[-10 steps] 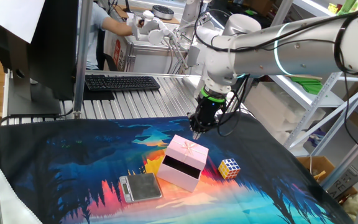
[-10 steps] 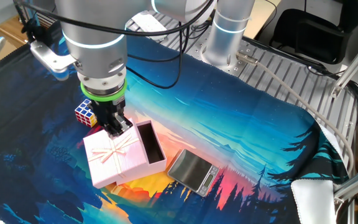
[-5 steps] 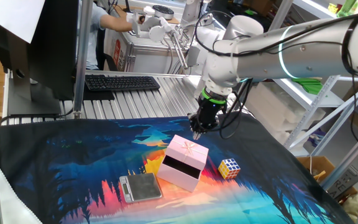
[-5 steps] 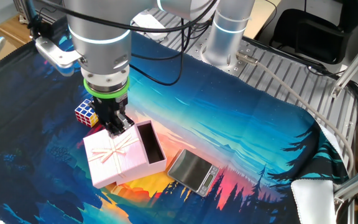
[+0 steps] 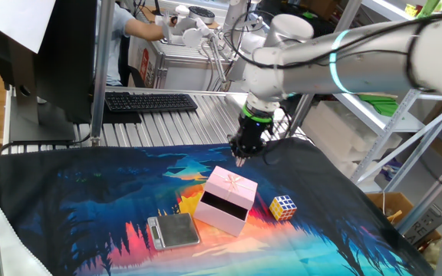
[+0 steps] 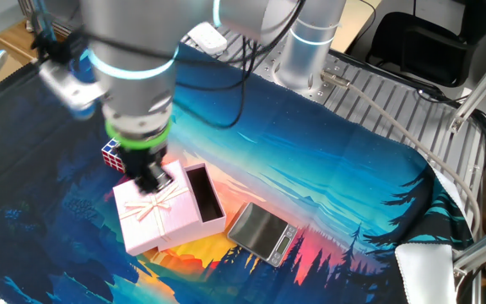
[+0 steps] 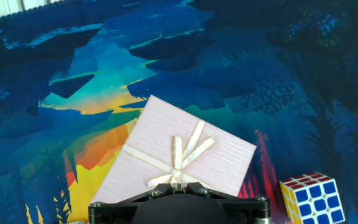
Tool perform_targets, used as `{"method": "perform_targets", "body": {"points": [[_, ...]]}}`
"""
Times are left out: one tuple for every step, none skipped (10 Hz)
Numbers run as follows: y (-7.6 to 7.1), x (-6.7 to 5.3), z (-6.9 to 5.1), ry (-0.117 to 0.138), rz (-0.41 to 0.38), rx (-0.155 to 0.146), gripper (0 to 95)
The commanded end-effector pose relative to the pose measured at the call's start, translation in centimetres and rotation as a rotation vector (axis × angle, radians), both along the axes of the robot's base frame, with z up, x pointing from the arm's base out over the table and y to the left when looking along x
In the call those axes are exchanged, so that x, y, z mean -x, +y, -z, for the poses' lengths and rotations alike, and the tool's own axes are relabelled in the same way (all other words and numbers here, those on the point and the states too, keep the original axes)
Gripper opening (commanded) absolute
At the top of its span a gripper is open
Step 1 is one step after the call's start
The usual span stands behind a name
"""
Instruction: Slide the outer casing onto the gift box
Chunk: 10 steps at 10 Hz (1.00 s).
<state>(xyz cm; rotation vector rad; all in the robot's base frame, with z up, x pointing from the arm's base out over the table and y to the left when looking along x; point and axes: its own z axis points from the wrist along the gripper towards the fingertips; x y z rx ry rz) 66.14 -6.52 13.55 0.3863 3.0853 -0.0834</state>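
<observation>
The pale pink outer casing [image 5: 232,186] with a bow mark on top lies mid-cloth; it also shows in the other fixed view [image 6: 153,209] and in the hand view [image 7: 179,155]. The gift box tray shows its dark inside [image 6: 202,192] sticking out of one end of the casing, seen as a dark opening [image 5: 225,205] in the first fixed view. My gripper [image 5: 240,159] hangs fingers-down just over the casing's far edge, blurred in the other fixed view [image 6: 153,177]. Its fingertips [image 7: 179,184] are pressed together over the bow, holding nothing. They do not touch the casing.
A multicoloured puzzle cube [image 5: 283,207] sits close beside the casing, also seen in the other fixed view [image 6: 115,152] and the hand view [image 7: 312,198]. A flat grey square device [image 5: 173,230] lies by the tray's open end [image 6: 262,232]. A keyboard [image 5: 150,101] lies behind the cloth.
My arm has moved a little and the gripper has shifted slightly sideways over the casing's far edge, blurring in one view. The casing, tray, cube and device have not moved.
</observation>
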Motion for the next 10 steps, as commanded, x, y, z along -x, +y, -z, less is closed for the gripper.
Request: {"method": "perform_targets", "body": {"points": [[-1.1, -2.5, 0.6, 0.009, 0.048, -0.021, 0.0], [-1.5, -3.2, 0.9, 0.010, 0.059, -0.022, 0.0], [-2.1, -4.1, 1.2, 0.016, 0.066, -0.024, 0.0], [-2.5, -4.6, 1.5, 0.020, 0.069, -0.026, 0.0], [-3.2, -5.4, 1.9, 0.022, 0.070, -0.026, 0.0], [-3.4, -5.6, 2.0, 0.022, 0.070, -0.026, 0.0], [-3.9, -6.1, 2.3, 0.026, 0.072, -0.031, 0.0], [-4.0, -6.4, 2.6, 0.033, 0.079, -0.042, 0.0], [-4.0, -6.6, 2.9, 0.038, 0.086, -0.043, 0.0], [-3.9, -6.9, 3.3, 0.044, 0.094, -0.040, 0.0]]}}
